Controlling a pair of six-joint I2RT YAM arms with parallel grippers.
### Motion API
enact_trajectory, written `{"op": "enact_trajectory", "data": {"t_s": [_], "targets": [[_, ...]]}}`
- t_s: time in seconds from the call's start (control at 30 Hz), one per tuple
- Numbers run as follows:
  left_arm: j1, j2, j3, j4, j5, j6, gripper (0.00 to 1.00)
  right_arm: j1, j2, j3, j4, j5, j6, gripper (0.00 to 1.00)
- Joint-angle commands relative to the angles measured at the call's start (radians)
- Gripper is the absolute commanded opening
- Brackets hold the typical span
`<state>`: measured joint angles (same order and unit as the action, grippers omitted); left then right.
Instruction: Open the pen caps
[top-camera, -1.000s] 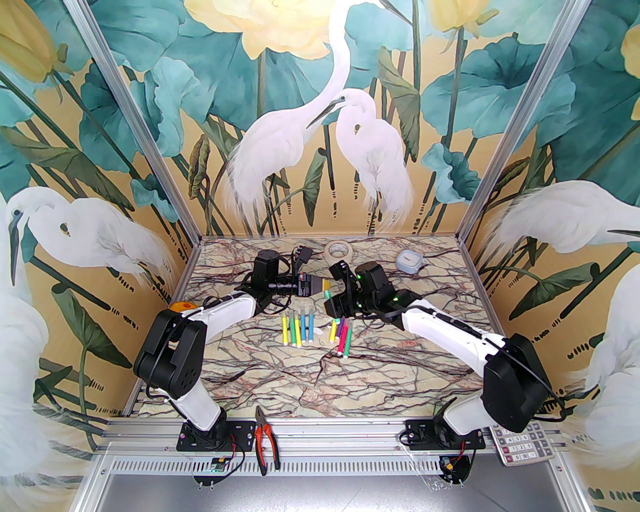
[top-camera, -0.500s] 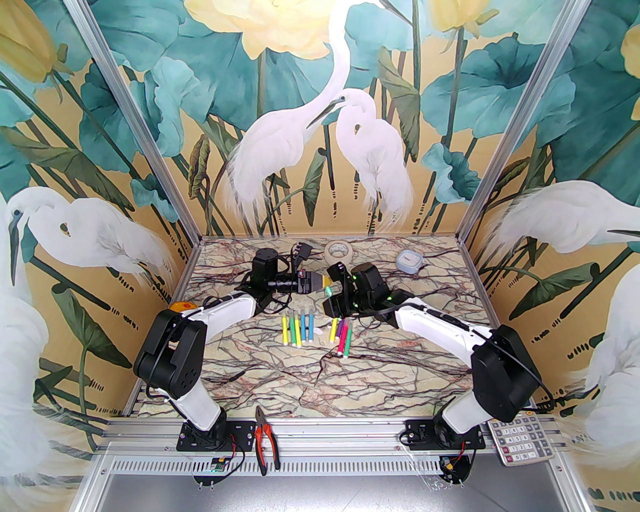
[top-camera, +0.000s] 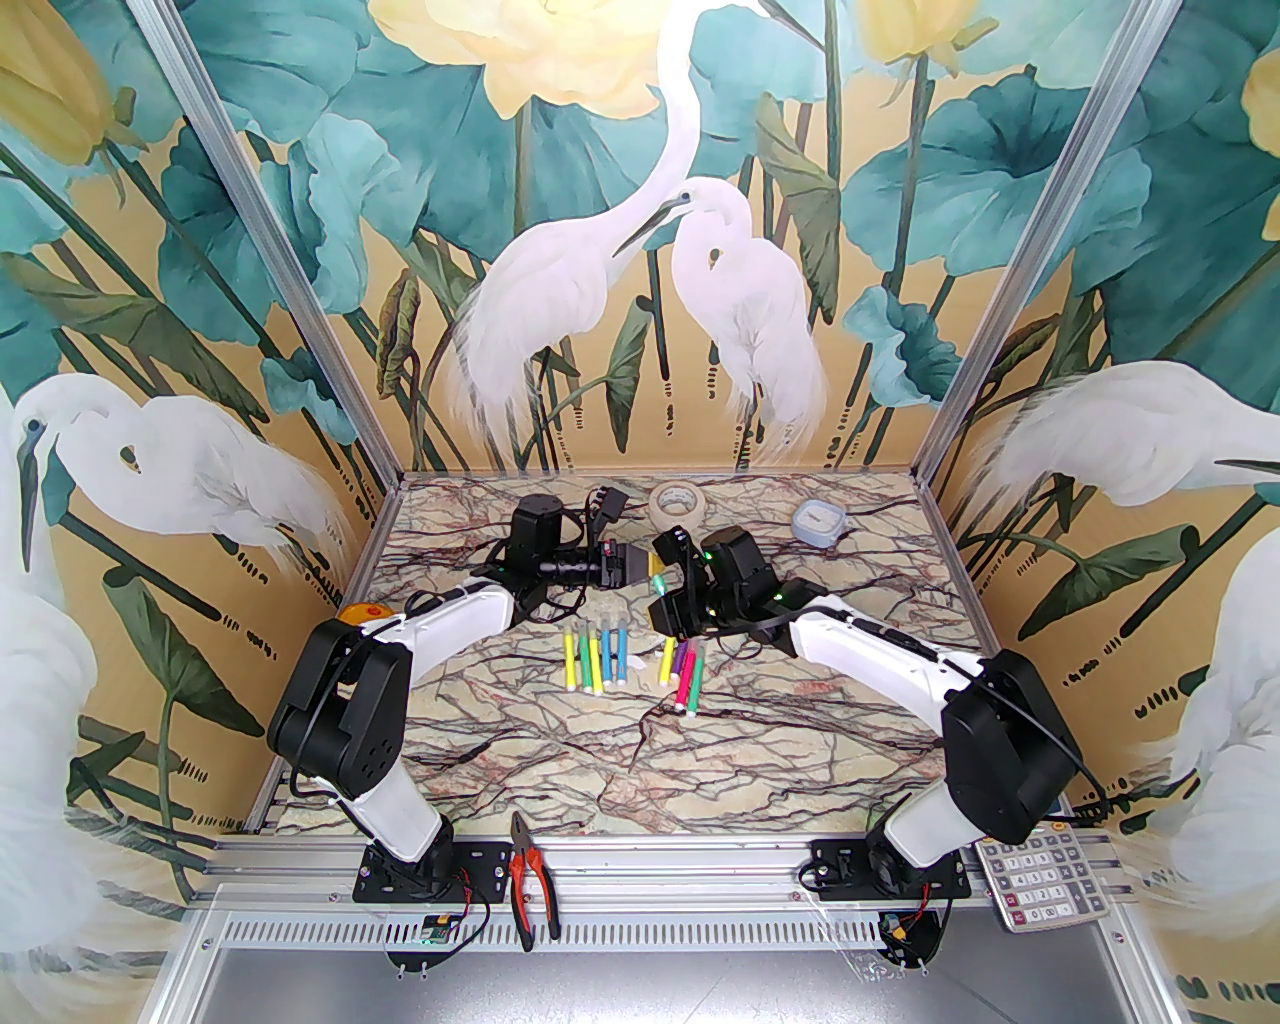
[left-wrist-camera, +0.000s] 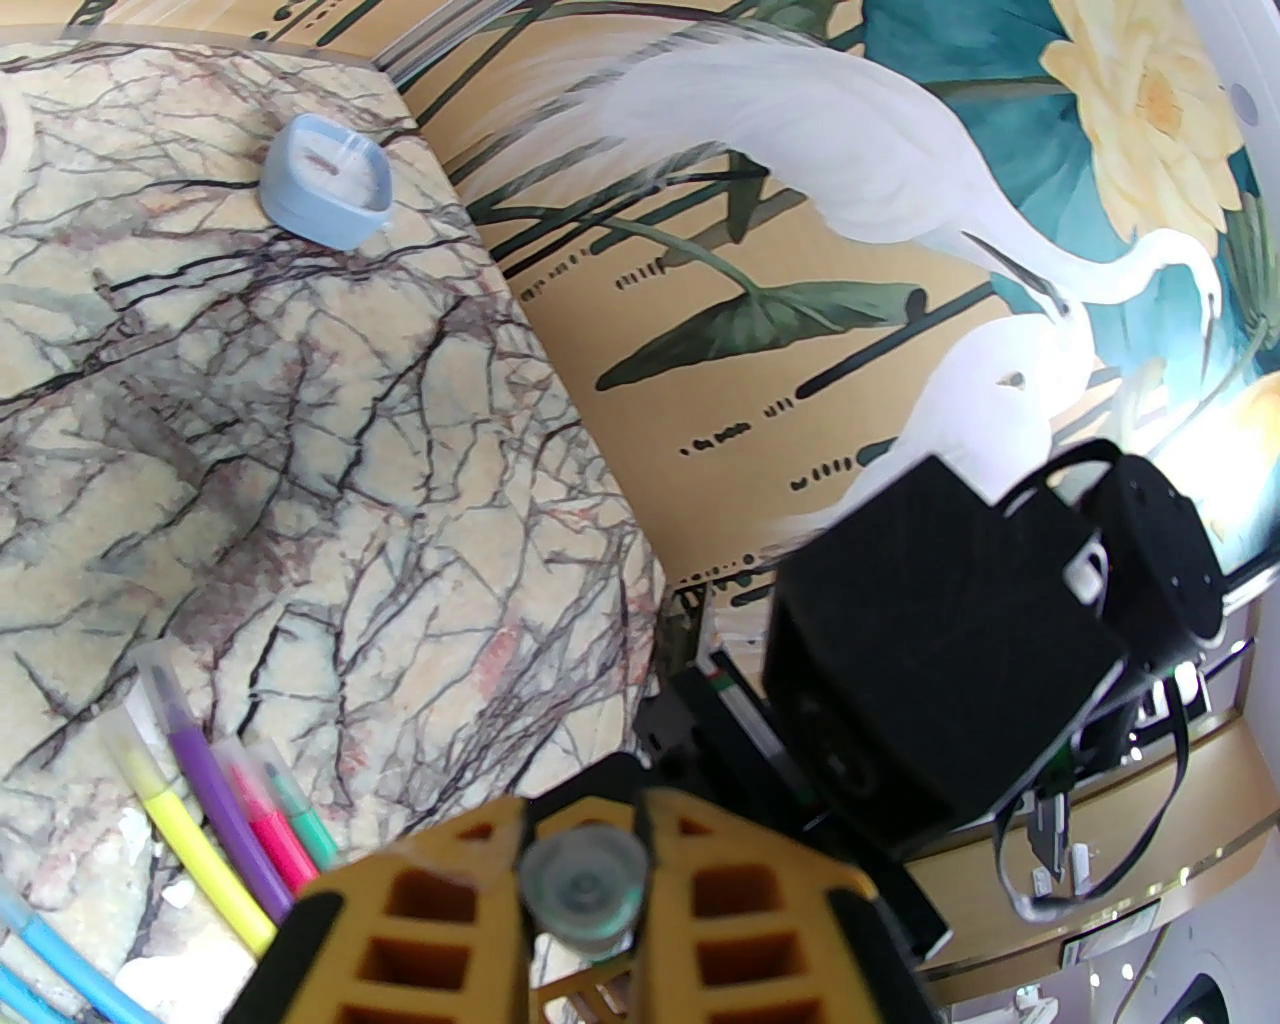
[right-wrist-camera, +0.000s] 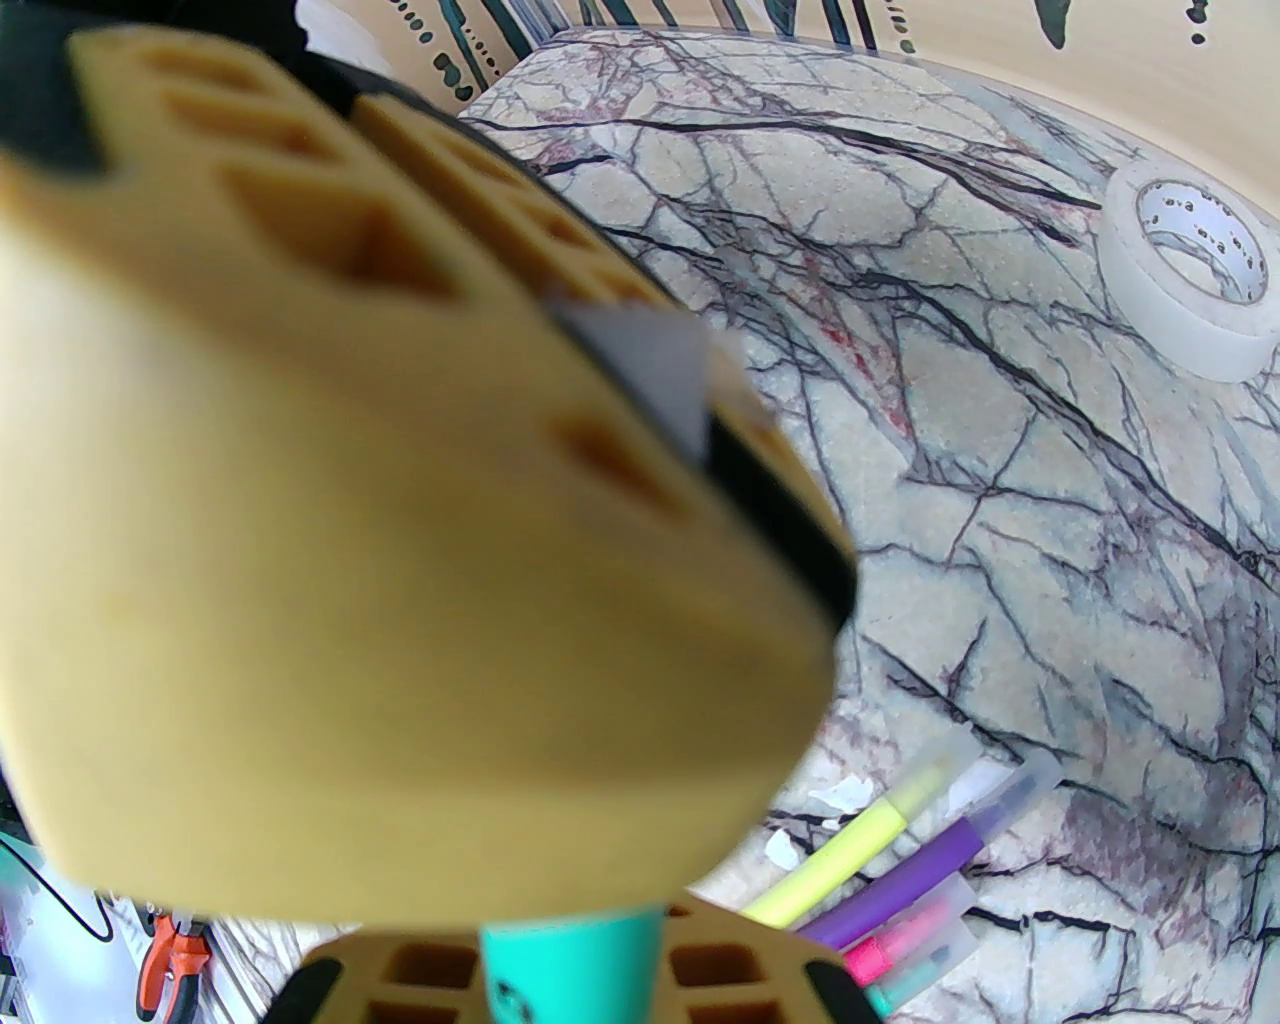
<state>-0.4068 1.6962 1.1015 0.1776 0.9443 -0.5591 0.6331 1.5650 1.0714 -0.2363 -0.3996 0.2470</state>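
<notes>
My left gripper (top-camera: 645, 566) and right gripper (top-camera: 664, 582) meet tip to tip above the back middle of the marble table (top-camera: 800, 740). Between them is a teal marker (top-camera: 657, 579). In the left wrist view my yellow fingers (left-wrist-camera: 460, 900) are shut around its round, pale translucent cap end (left-wrist-camera: 585, 885). In the right wrist view the teal body (right-wrist-camera: 570, 955) sits clamped between my right fingers (right-wrist-camera: 740, 975), with the left gripper's finger looming just above it. Several capped markers lie in two groups on the table, a left group (top-camera: 597, 655) and a right group (top-camera: 682, 675).
A tape roll (top-camera: 675, 500) and a blue-grey box (top-camera: 818, 522) stand at the back of the table. Black cables (top-camera: 598, 503) lie behind the left wrist. An orange object (top-camera: 362, 612) sits at the left edge. Red-handled pliers (top-camera: 527, 885) and a calculator (top-camera: 1045, 880) rest on the front rail.
My right arm was already close to the left gripper, and its fingers are shut on the teal marker. The left arm has barely moved.
</notes>
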Motion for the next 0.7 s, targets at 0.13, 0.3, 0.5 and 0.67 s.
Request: {"op": "enact_trajectory", "data": {"t_s": [0.13,0.3,0.5,0.67], "targets": [[0.020,0.015,0.055,-0.171,-0.193,0.058,0.00,0.002,-0.043,-0.025,-0.029,0.025,-0.038,0.00],[0.052,0.023,0.058,-0.164,-0.217,0.005,0.00,0.002,-0.079,-0.085,-0.031,0.047,-0.061,0.00],[0.101,0.033,0.063,-0.144,-0.222,-0.057,0.00,0.002,-0.118,-0.143,-0.024,0.067,-0.090,0.00],[0.123,0.049,0.076,-0.148,-0.227,-0.077,0.00,0.002,-0.125,-0.162,-0.026,0.077,-0.113,0.00]]}}
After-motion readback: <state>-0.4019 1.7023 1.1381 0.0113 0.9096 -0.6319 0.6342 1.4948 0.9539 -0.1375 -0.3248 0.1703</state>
